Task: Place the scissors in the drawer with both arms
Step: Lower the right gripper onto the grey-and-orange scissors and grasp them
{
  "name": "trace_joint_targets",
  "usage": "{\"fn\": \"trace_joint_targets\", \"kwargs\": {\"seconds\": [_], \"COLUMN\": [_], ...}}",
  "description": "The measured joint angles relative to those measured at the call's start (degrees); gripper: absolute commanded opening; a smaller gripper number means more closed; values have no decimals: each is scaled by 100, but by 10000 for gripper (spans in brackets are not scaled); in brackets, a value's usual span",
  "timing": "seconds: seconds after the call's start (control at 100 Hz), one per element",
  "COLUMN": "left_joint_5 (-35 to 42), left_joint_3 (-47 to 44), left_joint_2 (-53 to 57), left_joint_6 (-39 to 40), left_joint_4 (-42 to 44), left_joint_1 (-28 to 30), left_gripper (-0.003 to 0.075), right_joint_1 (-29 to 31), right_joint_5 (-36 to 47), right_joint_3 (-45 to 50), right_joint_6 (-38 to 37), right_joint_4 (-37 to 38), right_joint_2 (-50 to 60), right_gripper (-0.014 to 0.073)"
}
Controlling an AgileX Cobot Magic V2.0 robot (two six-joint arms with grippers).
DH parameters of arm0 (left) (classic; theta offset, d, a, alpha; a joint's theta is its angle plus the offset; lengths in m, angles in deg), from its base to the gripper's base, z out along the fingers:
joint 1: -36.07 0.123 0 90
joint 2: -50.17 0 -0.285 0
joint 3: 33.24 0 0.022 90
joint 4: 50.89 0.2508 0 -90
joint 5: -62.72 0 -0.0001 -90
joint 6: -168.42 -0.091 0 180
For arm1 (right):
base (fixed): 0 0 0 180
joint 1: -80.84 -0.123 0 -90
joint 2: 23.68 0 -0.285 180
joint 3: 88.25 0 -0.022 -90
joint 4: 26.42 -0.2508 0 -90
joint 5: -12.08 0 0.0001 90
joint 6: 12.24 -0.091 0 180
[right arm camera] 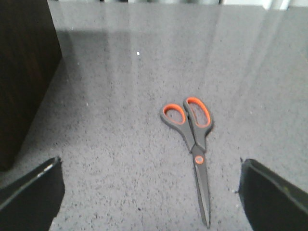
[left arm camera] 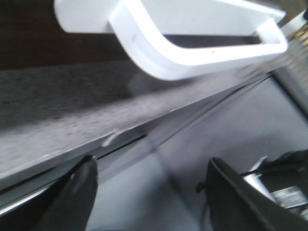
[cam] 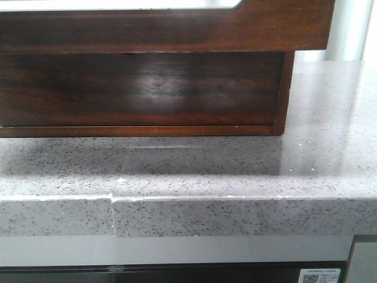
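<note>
Right gripper (right arm camera: pixel 149 192) jaws cropped, apart over closed scissors (right arm camera: pixel 192 144).

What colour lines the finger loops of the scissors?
Orange, inside dark grey handles on the scissors; clearest in the right wrist view.

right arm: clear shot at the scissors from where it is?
Probably yes. The scissors lie flat and closed on bare countertop, between the open right pincer fingers, nothing over them; the dark wooden unit stands well aside.
</note>
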Motion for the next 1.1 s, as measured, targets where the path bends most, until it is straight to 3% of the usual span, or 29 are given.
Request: {"fn": "trace_joint_targets", "kwargs": {"seconds": [0.22, 0.41, 0.58, 0.93, 1.099], "left_joint_5": [198, 421, 775, 814, 814], "left_joint_3": [737, 1067, 1083, 1083, 1083], "left_joint_2": [740, 831, 831, 831, 831], "left_joint_6": [914, 1044, 1055, 1055, 1055], "left_joint_4": [2126, 3071, 3203, 3158, 3143], "left_joint_1": [0, 0, 0, 0, 0], "left_gripper": [438, 438, 438, 438, 438], "right_joint_1": [521, 1258, 1593, 1603, 1603], "right_joint_5": [-828, -1470, -1947, -2523, -2595], "right_joint_3": [-547, -1107, -1619, -2733, -3070], "right_joint_6": [-61, -5, 406, 1028, 1159], "right_joint_4": [10, 10, -110, -536, -624], "right_joint_2": [-952, -2258, -3446, -5266, -5747], "right_gripper": [669, 669, 669, 667, 578]}}
